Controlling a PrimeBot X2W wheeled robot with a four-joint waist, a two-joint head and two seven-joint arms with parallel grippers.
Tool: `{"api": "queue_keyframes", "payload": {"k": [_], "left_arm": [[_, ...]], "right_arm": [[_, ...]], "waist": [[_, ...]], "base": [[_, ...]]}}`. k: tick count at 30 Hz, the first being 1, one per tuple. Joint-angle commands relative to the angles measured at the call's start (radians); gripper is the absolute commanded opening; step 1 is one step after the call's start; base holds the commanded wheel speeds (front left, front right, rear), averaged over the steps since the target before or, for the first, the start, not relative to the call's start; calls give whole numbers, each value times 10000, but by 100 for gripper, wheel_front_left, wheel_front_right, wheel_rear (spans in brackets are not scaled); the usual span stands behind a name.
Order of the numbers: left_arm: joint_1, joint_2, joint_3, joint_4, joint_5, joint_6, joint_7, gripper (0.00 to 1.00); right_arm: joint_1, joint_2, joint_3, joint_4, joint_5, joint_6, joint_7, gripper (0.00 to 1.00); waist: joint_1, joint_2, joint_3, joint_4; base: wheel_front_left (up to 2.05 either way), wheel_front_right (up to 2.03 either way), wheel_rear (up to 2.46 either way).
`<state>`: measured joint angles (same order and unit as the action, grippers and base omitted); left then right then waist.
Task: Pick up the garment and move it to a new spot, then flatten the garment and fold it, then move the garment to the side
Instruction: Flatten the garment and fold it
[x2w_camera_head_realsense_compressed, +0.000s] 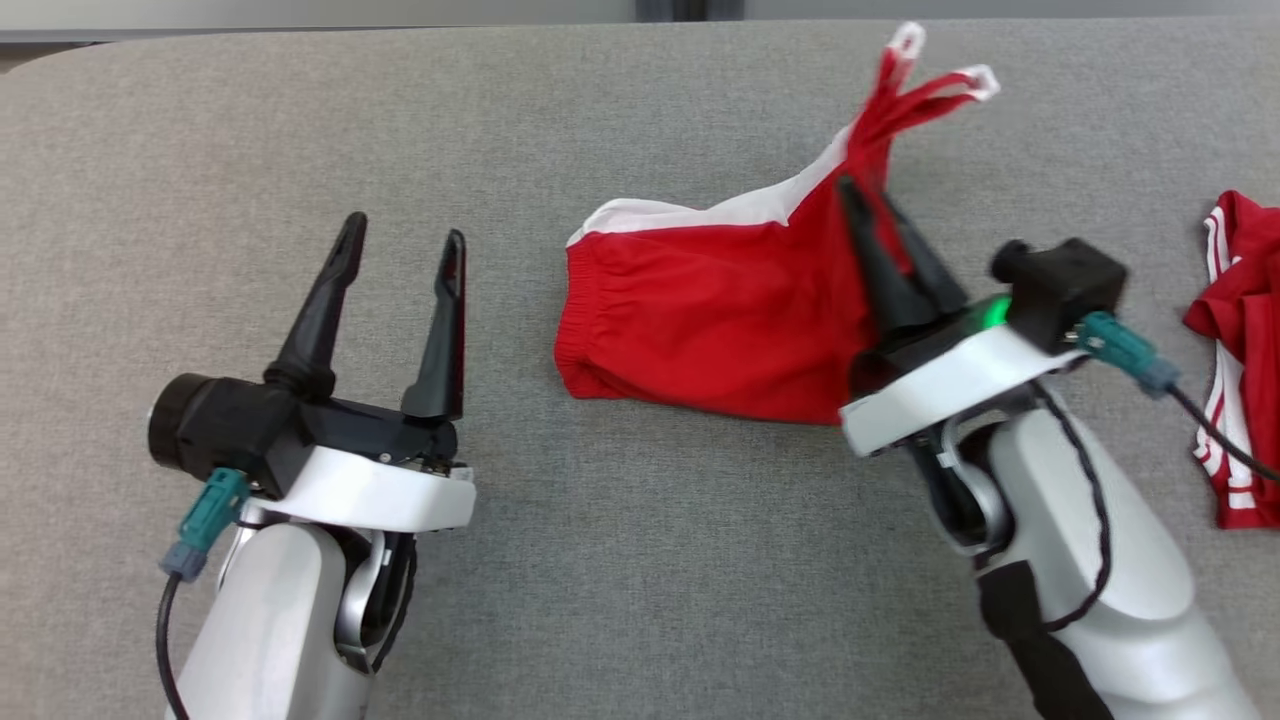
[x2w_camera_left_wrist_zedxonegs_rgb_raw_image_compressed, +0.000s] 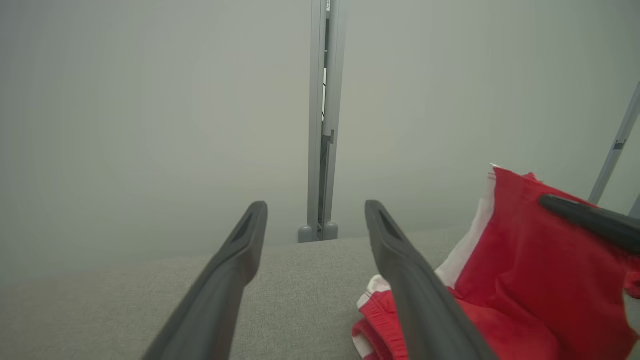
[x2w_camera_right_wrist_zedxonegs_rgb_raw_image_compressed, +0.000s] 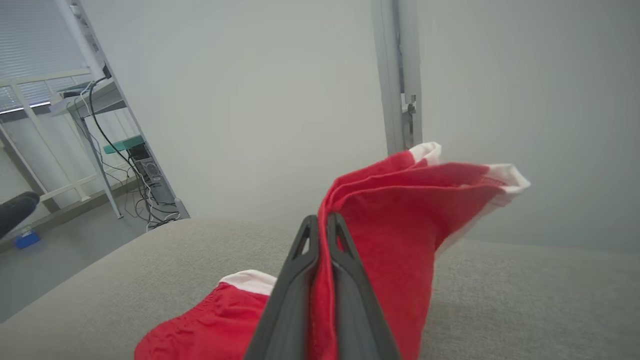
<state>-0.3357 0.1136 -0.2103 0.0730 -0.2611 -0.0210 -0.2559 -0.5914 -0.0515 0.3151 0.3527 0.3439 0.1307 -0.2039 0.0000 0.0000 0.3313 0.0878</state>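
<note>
The garment (x2w_camera_head_realsense_compressed: 720, 310) is a pair of red shorts with white trim, lying on the grey surface (x2w_camera_head_realsense_compressed: 620, 560) right of centre. My right gripper (x2w_camera_head_realsense_compressed: 868, 195) is shut on its right side and lifts that part, so a red flap with white hems sticks up. The right wrist view has both fingers pressed together on the red cloth (x2w_camera_right_wrist_zedxonegs_rgb_raw_image_compressed: 400, 210). My left gripper (x2w_camera_head_realsense_compressed: 405, 232) stands open above the bare surface to the left of the shorts, nothing between its fingers. In the left wrist view the garment (x2w_camera_left_wrist_zedxonegs_rgb_raw_image_compressed: 525, 270) lies right of the open fingers (x2w_camera_left_wrist_zedxonegs_rgb_raw_image_compressed: 410, 280).
A second red garment with white stripes (x2w_camera_head_realsense_compressed: 1240, 360) lies at the right edge of the grey surface. Beyond the surface's far edge stand a pale wall and a grey post (x2w_camera_left_wrist_zedxonegs_rgb_raw_image_compressed: 322, 120). A desk with cables (x2w_camera_right_wrist_zedxonegs_rgb_raw_image_compressed: 100, 130) stands off to the left in the right wrist view.
</note>
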Motion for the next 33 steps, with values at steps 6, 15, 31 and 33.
{"api": "queue_keyframes", "payload": {"k": [6,15,31,33], "left_arm": [[-230,-143,-439,281,-88,-199,36,100],[-325,-179,-751,660,-132,-283,35,100],[-264,41,-528,663,-198,-44,-12,100],[-206,97,-451,611,-207,20,-18,100]], "right_arm": [[-680,-35,2293,867,1464,3,-6,0],[-1391,-26,4510,2153,3106,4,-392,0],[-1605,-53,5646,1346,2847,1,-626,100],[-1333,-26,4859,1323,2308,4,-613,100]], "waist": [[0,0,-68,504],[0,0,-110,914],[0,0,-222,244],[0,0,-255,84]], "base": [[0,0,0],[0,0,0],[0,0,0],[0,0,0]]}}
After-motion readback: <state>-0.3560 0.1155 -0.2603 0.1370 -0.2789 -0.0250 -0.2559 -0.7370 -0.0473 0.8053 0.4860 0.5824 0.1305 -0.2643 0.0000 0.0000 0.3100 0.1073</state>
